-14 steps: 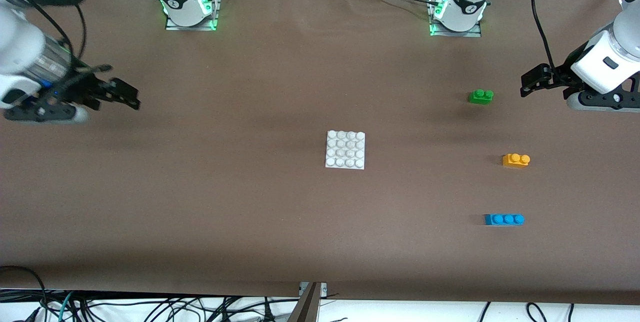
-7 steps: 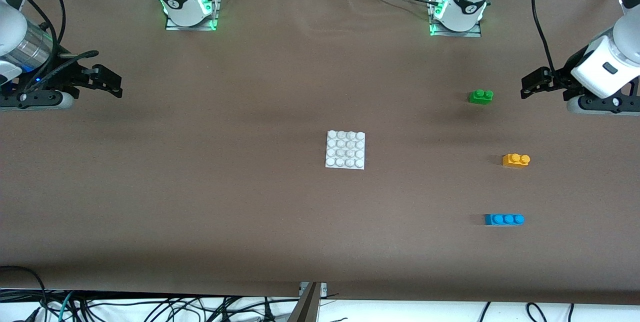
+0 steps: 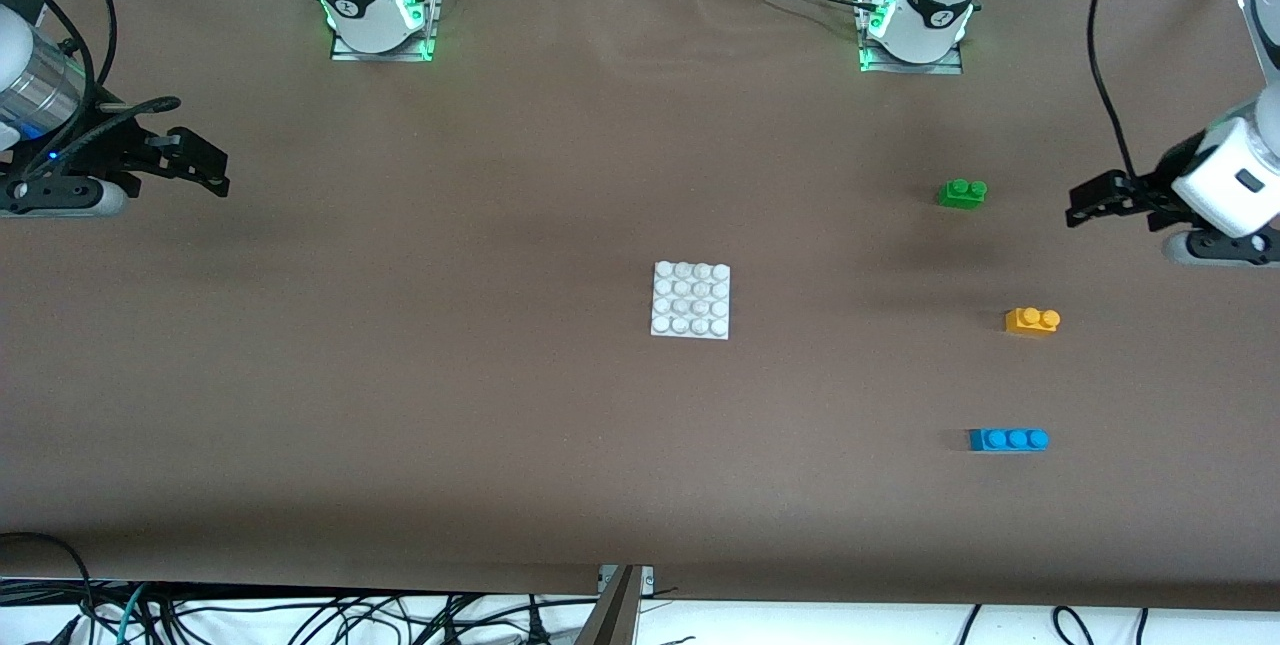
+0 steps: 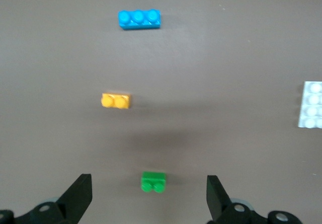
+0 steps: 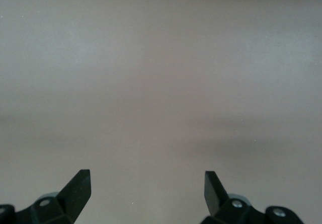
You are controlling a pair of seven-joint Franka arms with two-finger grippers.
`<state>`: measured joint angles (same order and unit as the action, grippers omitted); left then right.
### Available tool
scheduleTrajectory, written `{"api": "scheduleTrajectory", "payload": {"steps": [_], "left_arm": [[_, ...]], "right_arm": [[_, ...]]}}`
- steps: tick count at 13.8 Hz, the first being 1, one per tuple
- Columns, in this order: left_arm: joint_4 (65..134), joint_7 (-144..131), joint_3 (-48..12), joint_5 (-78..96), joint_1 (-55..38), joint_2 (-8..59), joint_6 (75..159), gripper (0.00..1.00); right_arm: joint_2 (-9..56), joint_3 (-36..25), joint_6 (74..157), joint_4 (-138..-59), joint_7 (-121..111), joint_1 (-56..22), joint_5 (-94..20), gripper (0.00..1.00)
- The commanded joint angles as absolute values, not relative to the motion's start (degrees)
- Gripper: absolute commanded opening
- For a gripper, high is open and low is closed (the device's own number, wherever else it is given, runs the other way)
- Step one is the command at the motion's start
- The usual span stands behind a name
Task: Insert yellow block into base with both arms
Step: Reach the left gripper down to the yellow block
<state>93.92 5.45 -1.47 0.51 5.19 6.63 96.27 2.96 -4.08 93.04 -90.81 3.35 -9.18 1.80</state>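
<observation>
The yellow block (image 3: 1032,320) lies on the brown table toward the left arm's end; it also shows in the left wrist view (image 4: 116,101). The white base (image 3: 690,299) sits mid-table, and its edge shows in the left wrist view (image 4: 310,104). My left gripper (image 3: 1085,205) is open and empty, above the table beside the green brick (image 3: 962,193), with that brick between its fingertips in its wrist view (image 4: 149,190). My right gripper (image 3: 205,170) is open and empty over bare table at the right arm's end; its wrist view (image 5: 147,183) shows only table.
A green two-stud brick (image 4: 153,181) lies farther from the front camera than the yellow block. A blue three-stud brick (image 3: 1008,439) lies nearer to the front camera; it also shows in the left wrist view (image 4: 139,18). Cables hang below the table's near edge.
My right gripper has drawn back toward the right arm's end of the table. My left gripper has shifted toward the left arm's end and a little lower in the front view. The bricks and base have not moved.
</observation>
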Motion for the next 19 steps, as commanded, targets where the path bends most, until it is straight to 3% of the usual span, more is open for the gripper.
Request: {"api": "scheduleTrajectory", "payload": {"steps": [1,11,15,19], "left_arm": [[94.3,9.2,-1.8,-0.1,7.3,10.0,100.6,1.0],[118.4,16.0,-1.8,-5.2,9.8,16.4,136.2,1.0],[119.4,23.2,-1.8,-5.2,14.1,22.4,147.8,1.0],[120.9,22.2,-2.2,-4.6,14.2,24.5,151.4,1.0]], "right_arm": [[3.9,-3.8,91.9,-88.8,3.1,-8.8,2.6,1.0],[4.7,-4.0,91.8,-88.3,3.9,-8.6,2.1,1.0],[4.8,-4.3,91.8,-88.3,3.8,-8.5,2.1,1.0],[5.3,-4.8,91.8,-88.4,3.8,-8.5,2.0,1.0]]}}
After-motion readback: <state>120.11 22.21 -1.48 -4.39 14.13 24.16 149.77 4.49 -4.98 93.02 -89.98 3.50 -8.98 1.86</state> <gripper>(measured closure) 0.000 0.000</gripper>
